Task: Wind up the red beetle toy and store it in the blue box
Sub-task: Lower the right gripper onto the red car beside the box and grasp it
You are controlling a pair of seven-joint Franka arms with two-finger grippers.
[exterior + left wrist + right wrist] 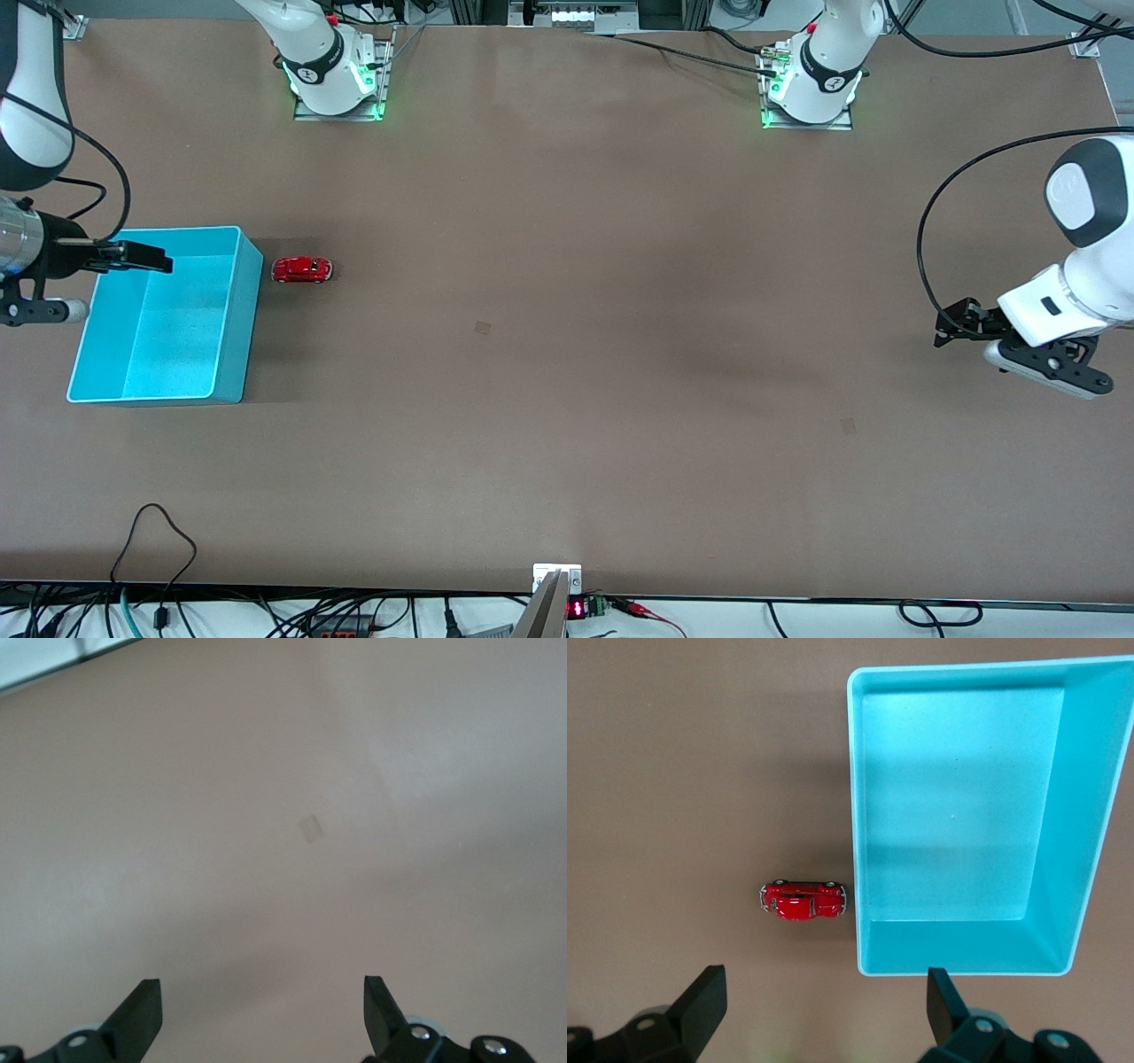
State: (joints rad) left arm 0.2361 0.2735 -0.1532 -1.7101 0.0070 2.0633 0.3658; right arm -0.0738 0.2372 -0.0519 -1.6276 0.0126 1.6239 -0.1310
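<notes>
The red beetle toy (302, 269) (803, 899) stands on the brown table, close beside the blue box (248, 328) (852, 815), on the side toward the left arm's end and by the box's corner farther from the front camera. The box is empty. My right gripper (146, 257) (824, 979) hangs open over the box's edge at the right arm's end, holding nothing. My left gripper (974, 332) (261, 988) waits open over bare table at the left arm's end, with nothing between its fingers.
Two faint square marks show on the tabletop, one mark (482, 327) near the middle and another mark (848, 426) (311, 828) toward the left arm's end. A black cable (159, 532) loops onto the table's edge nearest the front camera.
</notes>
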